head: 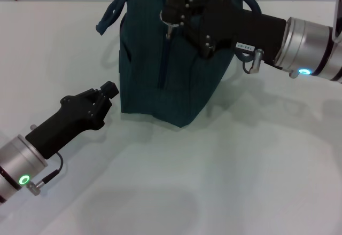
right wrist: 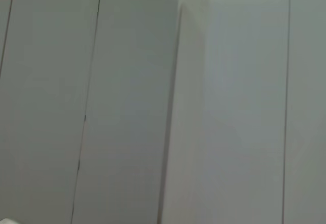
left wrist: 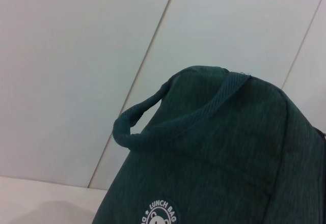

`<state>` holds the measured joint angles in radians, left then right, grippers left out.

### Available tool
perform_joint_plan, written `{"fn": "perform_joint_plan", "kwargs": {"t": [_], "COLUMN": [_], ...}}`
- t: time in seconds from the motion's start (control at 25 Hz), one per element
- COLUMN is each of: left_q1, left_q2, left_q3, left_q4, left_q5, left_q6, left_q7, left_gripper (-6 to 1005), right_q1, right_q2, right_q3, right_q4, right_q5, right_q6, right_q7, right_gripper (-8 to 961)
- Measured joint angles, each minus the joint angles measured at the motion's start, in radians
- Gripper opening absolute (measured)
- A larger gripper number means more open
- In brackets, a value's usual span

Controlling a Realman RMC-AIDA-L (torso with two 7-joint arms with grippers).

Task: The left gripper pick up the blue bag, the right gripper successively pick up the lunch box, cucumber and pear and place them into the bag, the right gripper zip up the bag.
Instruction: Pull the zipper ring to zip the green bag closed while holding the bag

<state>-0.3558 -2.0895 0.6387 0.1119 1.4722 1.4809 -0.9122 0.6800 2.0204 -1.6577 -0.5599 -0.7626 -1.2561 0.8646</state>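
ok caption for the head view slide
Right gripper at the zipper of the upright blue bag; left gripper beside its base.

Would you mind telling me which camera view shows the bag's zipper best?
The head view: the zipper runs down the blue bag, with the right gripper at its pull. The left wrist view shows only fabric, a handle and a logo; the right wrist view shows no bag.

Looks like a lab or robot test room: plain white bench [head: 224, 181], bare pale wall panels [left wrist: 76, 81] with thin seams, a grey cabinet [right wrist: 91, 107] with flat doors. No household clutter; two robot arms over the bench.
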Motion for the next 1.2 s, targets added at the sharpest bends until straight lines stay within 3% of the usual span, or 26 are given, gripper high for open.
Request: {"fn": "perform_joint_plan", "kwargs": {"t": [0.56,0.72,1.2], "left_q1": [0.001,-0.010,-0.013], "left_q2": [0.008,0.007,0.002], "left_q3": [0.041,0.083,0.075], "left_q4": [0.034,0.052,0.052], "left_q5": [0.050,0.065,0.055], "left_q6": [0.042,0.036,-0.065], "left_q7": [-0.074,-0.099,-0.100], "left_gripper": [149,296,805], "right_q1": [0.002,0.007,-0.002], "right_q2": [0.002,0.003,0.006], "right_q3": [0.000,-0.004,-0.007], "right_q4": [-0.001,-0.005,-0.007], "right_q5": [-0.006,-0.006,-0.002], "right_q6": [-0.002,-0.005,-0.025], "right_q7": [0.005,0.008,0.011], "right_gripper": [17,17,17]}}
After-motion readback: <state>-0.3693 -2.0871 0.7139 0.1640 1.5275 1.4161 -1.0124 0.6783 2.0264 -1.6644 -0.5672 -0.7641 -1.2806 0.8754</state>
